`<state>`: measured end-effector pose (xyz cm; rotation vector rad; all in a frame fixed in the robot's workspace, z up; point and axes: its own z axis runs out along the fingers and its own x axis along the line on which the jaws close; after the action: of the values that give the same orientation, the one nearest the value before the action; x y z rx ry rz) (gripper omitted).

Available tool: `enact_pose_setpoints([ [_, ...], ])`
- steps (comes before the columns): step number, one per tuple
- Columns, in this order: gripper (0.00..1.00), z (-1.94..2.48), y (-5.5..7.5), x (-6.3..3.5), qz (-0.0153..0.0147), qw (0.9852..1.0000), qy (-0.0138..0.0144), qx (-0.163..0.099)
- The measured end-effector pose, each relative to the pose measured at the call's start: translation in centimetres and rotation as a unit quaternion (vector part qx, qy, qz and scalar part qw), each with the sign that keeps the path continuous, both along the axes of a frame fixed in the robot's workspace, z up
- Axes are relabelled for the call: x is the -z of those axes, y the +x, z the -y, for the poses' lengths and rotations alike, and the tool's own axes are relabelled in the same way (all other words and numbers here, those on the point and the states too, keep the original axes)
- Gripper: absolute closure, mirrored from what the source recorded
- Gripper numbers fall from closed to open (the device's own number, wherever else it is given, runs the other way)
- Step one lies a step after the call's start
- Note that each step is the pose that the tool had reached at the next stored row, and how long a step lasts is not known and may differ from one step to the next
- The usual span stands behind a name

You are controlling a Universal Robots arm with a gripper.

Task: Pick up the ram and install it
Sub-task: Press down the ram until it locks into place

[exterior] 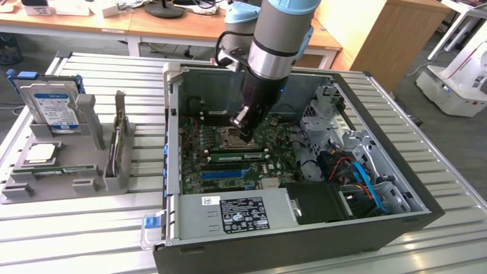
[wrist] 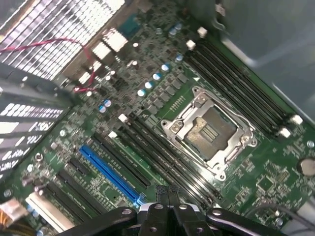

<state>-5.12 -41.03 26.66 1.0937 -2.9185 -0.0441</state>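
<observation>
Your gripper point(wrist: 168, 195) has its black fingers drawn fully together with nothing between them, hanging low over the green motherboard point(wrist: 162, 88) inside the open black computer case point(exterior: 396, 188). In the wrist view the fingertips sit just above the row of long black memory slots point(wrist: 162, 157) beside the silver-framed processor socket point(wrist: 209, 130).

The ram, a long narrow green circuit stick point(exterior: 237, 154), appears in the exterior view to lie along one of those slots just below the gripper; I judge it placed, though whether it is fully latched cannot be told.

Watch for these risks:
- Pressing off-centre could tip the stick and leave one end unseated.
- Drifting toward the socket, the closed fingertips could strike its open contact bed.
- The long blue plastic slot point(wrist: 110, 174) lies near; a sideways slide could catch on its edge.
- Too much downward force could flex the board.
</observation>
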Motion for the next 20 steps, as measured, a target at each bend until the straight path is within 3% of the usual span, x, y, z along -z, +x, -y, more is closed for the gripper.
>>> enact_pose_setpoints([
  [5,0.89,0.00,0.00,0.01,0.0000,0.9992,-0.0001,0.039],
  [10,0.89,0.00,0.00,0.02,0.0000,0.9969,-0.0003,0.078],
  [15,0.89,0.00,0.00,0.03,0.0000,0.9930,-0.0005,0.118],
  [20,0.89,0.00,0.00,0.04,0.0000,0.9877,-0.0006,0.156],
])
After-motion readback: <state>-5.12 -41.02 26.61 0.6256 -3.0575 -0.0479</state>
